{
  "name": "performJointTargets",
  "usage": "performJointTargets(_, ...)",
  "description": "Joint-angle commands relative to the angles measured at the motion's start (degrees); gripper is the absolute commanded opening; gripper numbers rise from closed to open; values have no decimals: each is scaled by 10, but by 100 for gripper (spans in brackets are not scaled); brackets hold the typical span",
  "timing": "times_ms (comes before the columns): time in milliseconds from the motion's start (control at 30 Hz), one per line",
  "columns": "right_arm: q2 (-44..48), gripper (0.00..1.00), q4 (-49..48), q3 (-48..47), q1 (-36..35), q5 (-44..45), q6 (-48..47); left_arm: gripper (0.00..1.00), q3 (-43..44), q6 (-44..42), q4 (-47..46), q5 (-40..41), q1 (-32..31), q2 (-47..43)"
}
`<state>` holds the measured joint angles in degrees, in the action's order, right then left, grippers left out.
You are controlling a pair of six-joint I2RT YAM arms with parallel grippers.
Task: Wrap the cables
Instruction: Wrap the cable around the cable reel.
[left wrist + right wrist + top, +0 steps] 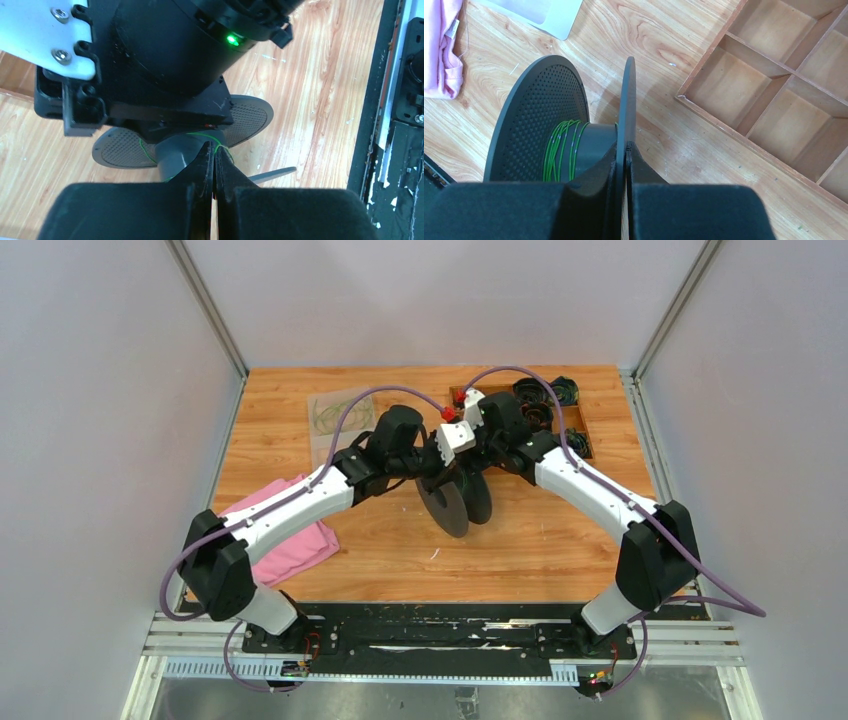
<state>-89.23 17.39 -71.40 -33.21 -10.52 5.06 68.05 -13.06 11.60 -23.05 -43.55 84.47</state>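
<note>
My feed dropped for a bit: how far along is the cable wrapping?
Done: several green turns of cable sit on the spool hub. In hand: the right hand clamps one flange edge; the left hand pinches the cable beside the hub. Left: the remaining loose length is not visible.

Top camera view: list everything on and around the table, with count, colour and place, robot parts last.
table: one, orange-brown wood, under everything
spool: one, black, table centre, standing on edge
green cable: one, green, wound on the spool's hub
cloth: one, pink, near left
plastic tray: one, clear, far left, greenish wire inside
tray: one, wooden, divided, far right
spare reels: count unclear, black, in the tray
left gripper: shut on the green cable
right gripper: shut on the spool's flange
</note>
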Motion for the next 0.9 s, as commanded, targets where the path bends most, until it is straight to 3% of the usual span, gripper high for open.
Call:
performJointTargets(0,19,5,10,4,-5,-6,-34,0,16,-3,89,-1,19,38)
performJointTargets(500,28,8,12,2,-14,-5,-46,0,-67,-18,27,-18,22,-6)
performJointTargets(867,31,13,20,1,-18,-2,-55,0,-71,-26,21,-23,22,2)
